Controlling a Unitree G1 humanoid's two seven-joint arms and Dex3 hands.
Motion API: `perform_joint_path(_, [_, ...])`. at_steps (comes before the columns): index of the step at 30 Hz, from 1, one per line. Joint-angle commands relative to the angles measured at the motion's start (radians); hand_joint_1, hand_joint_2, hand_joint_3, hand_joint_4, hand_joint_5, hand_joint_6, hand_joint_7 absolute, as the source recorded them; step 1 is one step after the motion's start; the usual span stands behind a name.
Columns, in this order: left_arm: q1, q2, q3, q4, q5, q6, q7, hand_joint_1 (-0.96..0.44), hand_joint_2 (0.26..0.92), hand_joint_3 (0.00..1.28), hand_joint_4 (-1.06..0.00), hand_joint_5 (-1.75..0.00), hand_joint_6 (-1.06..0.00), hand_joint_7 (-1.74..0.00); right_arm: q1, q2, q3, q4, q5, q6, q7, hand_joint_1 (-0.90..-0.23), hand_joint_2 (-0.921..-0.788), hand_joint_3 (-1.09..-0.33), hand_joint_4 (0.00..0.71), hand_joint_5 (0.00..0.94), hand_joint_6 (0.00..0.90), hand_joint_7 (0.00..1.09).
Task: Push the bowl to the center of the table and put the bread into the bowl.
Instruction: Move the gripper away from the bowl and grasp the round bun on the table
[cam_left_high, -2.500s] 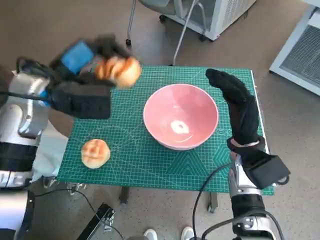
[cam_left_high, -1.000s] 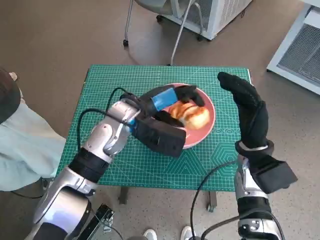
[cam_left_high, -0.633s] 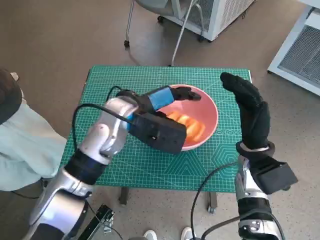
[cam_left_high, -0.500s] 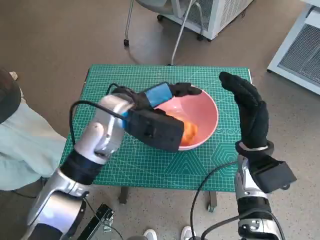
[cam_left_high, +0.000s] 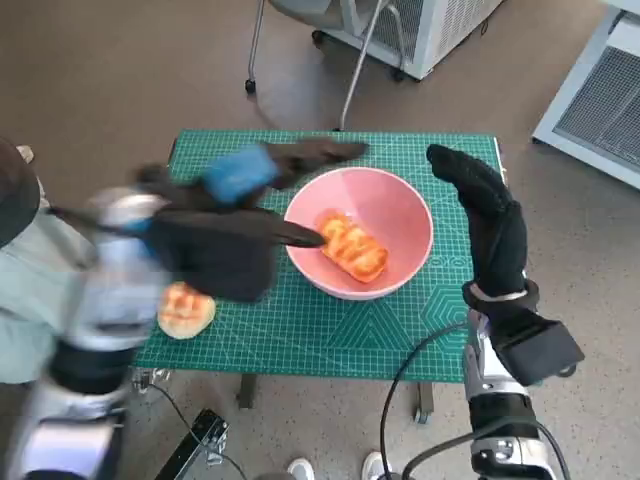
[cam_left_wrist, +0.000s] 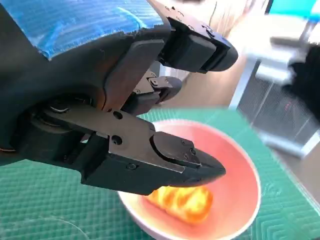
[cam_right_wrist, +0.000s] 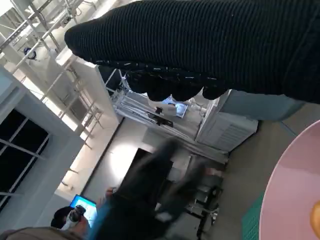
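Sitting near the middle of the desk (cam_left_high: 300, 340), the bowl (cam_left_high: 405, 215) holds one bread (cam_left_high: 352, 246), while a second bread (cam_left_high: 186, 309) lies on the mat near the desk's front left edge, probably next to go in. Left hand (cam_left_high: 250, 175) hovers empty over the bowl's left rim, fingers apart; right hand (cam_left_high: 480, 215) stands upright beside the right rim, fingers straight, holding nothing, not touching the bowl. Blur smears the left arm, which partly hides the second bread.

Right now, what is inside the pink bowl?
One bread roll lies inside the pink bowl, uncovered. The left hand is empty; whatever lies beneath the roll is hidden.
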Motion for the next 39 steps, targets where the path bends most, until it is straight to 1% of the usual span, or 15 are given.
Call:
perform_joint_path(1, [0.069,0.097,0.103,-0.121,-0.067,0.007,-0.029,-0.01,0.881,0.03,-0.32,-0.04,-0.51,-0.08,0.009,0.013,0.007,0.012,0.016,0.016,0.020,-0.527,-0.921,-0.723,0.418,0.010,0.091,0.81])
perform_joint_path(6, [0.188,0.221,0.218,-0.259,-0.085,0.080,-0.074,-0.03,0.884,0.03,-0.34,-0.04,-0.53,-0.09,0.021,0.016,0.009,-0.011,0.035,0.032,0.035,-0.529,-0.921,-0.727,0.417,0.010,0.088,0.81])
perform_joint_path(11, [0.309,0.336,0.297,-0.367,-0.068,0.176,-0.136,0.01,0.873,0.03,-0.32,-0.02,-0.52,-0.09,0.023,0.013,0.003,-0.017,0.054,0.042,0.054,-0.543,-0.921,-0.725,0.418,0.010,0.086,0.81])
perform_joint_path(13, [0.354,0.371,0.316,-0.391,-0.058,0.196,-0.149,0.02,0.870,0.03,-0.30,-0.01,-0.50,-0.08,0.023,0.013,0.003,-0.021,0.057,0.047,0.057,-0.546,-0.921,-0.724,0.418,0.009,0.085,0.82])
perform_joint_path(17, [0.463,0.424,0.355,-0.417,-0.040,0.183,-0.158,0.03,0.858,0.02,-0.28,0.00,-0.48,-0.07,0.019,0.017,0.005,-0.027,0.057,0.058,0.057,-0.547,-0.921,-0.725,0.417,0.009,0.082,0.82])
perform_joint_path(21, [0.549,0.450,0.384,-0.416,-0.064,0.153,-0.173,0.03,0.847,0.01,-0.26,0.00,-0.46,-0.05,0.016,0.017,0.003,-0.025,0.060,0.067,0.061,-0.542,-0.921,-0.728,0.416,0.008,0.076,0.82])
perform_joint_path(27, [0.623,0.452,0.395,-0.362,-0.121,0.101,-0.174,0.05,0.835,0.01,-0.25,0.00,-0.45,-0.03,0.016,0.019,0.004,-0.025,0.048,0.070,0.057,-0.546,-0.921,-0.729,0.414,0.007,0.073,0.82])
perform_joint_path(31, [0.648,0.445,0.373,-0.332,-0.129,0.080,-0.155,0.09,0.831,0.00,-0.24,0.00,-0.44,-0.02,0.019,0.016,0.006,-0.030,0.050,0.075,0.061,-0.549,-0.921,-0.727,0.414,0.007,0.073,0.82])
perform_joint_path(39, [0.672,0.447,0.297,-0.319,-0.062,0.078,-0.105,0.12,0.828,0.00,-0.25,0.00,-0.44,-0.01,0.031,0.009,0.004,-0.042,0.057,0.078,0.075,-0.552,-0.921,-0.723,0.414,0.007,0.074,0.82])
